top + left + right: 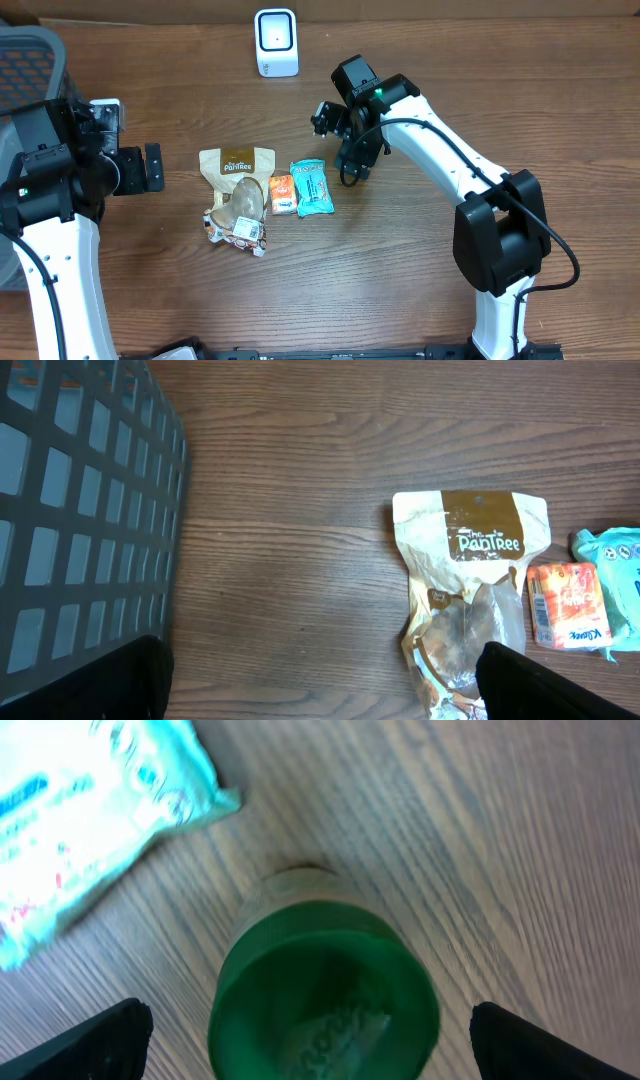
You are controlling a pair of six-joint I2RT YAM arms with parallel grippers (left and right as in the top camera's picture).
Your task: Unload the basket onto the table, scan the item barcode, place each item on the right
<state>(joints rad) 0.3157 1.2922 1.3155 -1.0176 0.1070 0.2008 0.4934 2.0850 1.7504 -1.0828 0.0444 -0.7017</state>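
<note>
Basket (80, 510) at far left; left pincer (150, 168) gapes wide, near the Pantree pouch (238, 170), orange packet (282, 194) and teal packet (312, 187). Right pincer (320, 1045) (spread wide, touching nothing) straddles the green-capped bottle (325, 985) standing on the tabletop (400, 280) just beside the teal packet; scanner (276, 42) stands well behind.

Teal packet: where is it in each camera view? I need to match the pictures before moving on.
Overhead: teal packet at mid-table, rightmost in the row of packets.
Left wrist: teal packet cut off at the right edge, beside the orange packet.
Right wrist: teal packet blurred in the upper left, above a green cap.
Shared landmark: the orange packet beside it, in overhead and left wrist; the right wrist shares only the wood table.
</note>
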